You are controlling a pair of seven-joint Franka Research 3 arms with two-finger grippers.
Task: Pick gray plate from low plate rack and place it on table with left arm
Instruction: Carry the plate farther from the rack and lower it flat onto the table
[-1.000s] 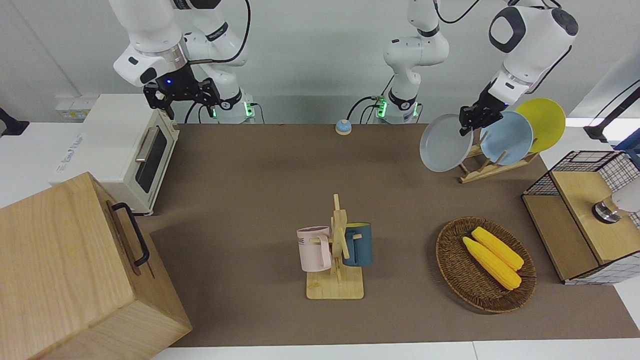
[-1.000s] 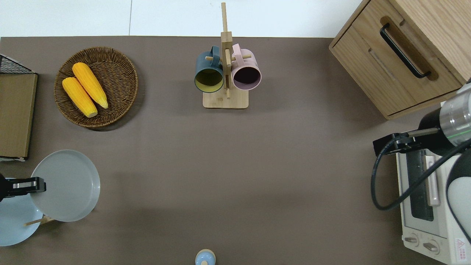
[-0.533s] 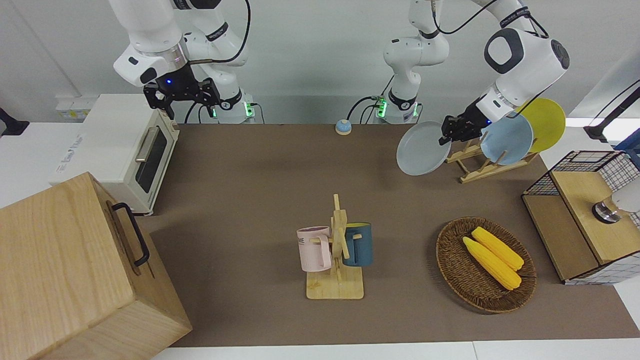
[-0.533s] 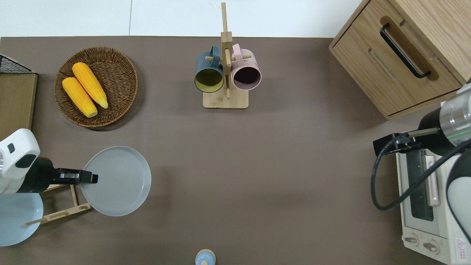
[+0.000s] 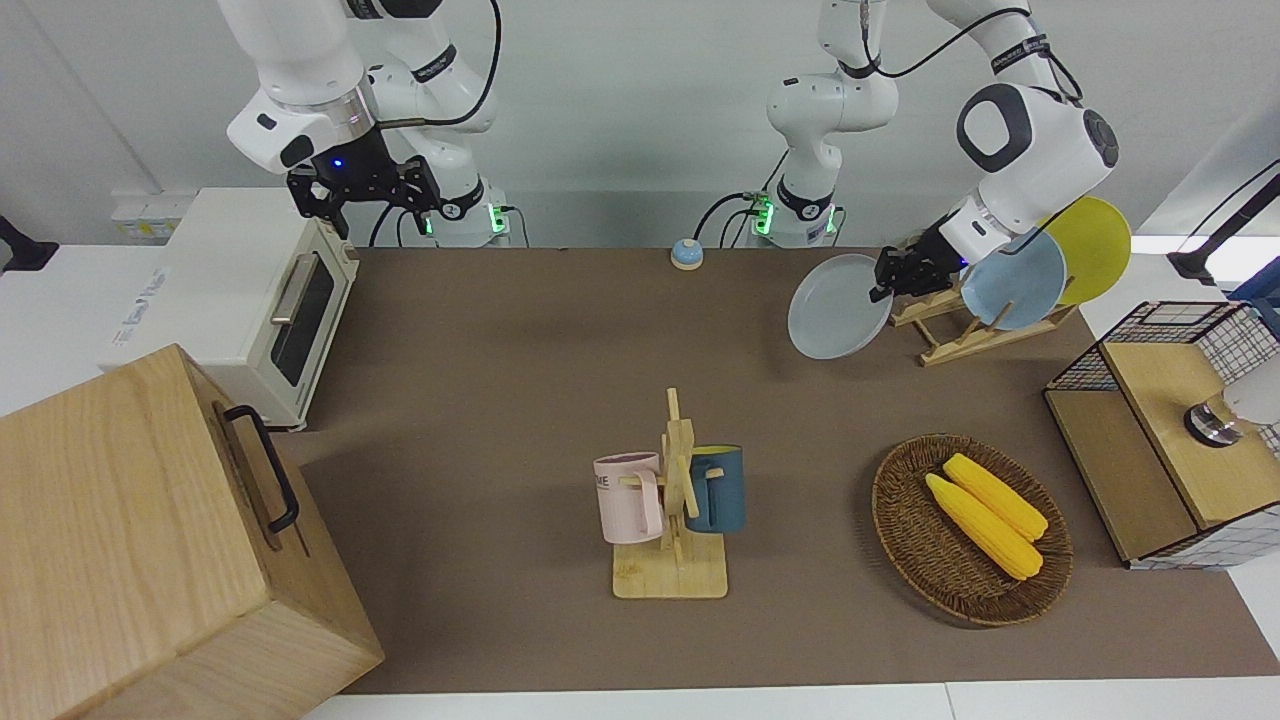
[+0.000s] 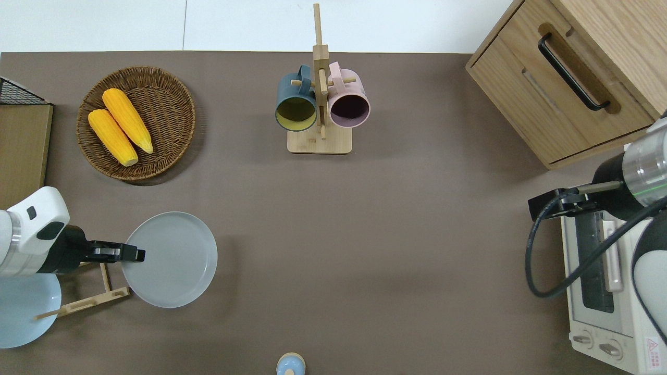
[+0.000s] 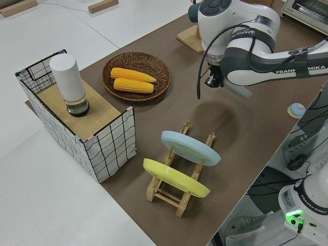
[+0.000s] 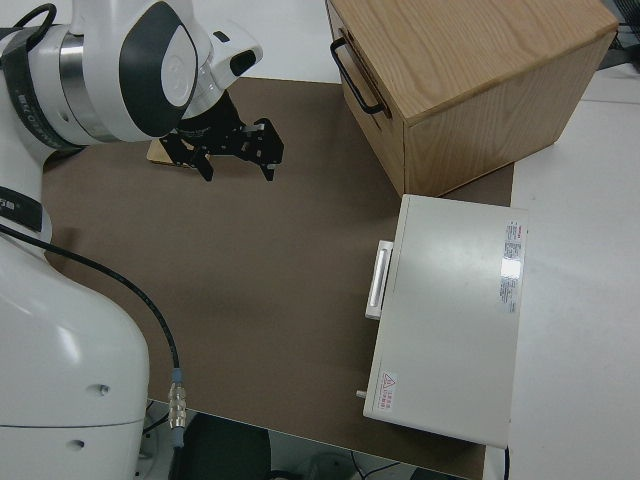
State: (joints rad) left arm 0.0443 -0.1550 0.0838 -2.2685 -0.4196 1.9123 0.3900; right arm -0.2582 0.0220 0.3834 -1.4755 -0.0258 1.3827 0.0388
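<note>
bare table (image 6: pixel 365 250) mid, rack (image 6: pixel 88 297) & basket (image 6: pixel 172 88) flank plate (image 6: pixel 172 260)

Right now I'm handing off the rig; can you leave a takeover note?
Left gripper: shut on the gray plate at its rim, over bare table beside the low plate rack.
Right arm: parked, right gripper open.
Done: gray plate is out of the rack; the light-blue plate and yellow plate are in it.
Left: lower the plate flat onto the table, release, withdraw.
</note>
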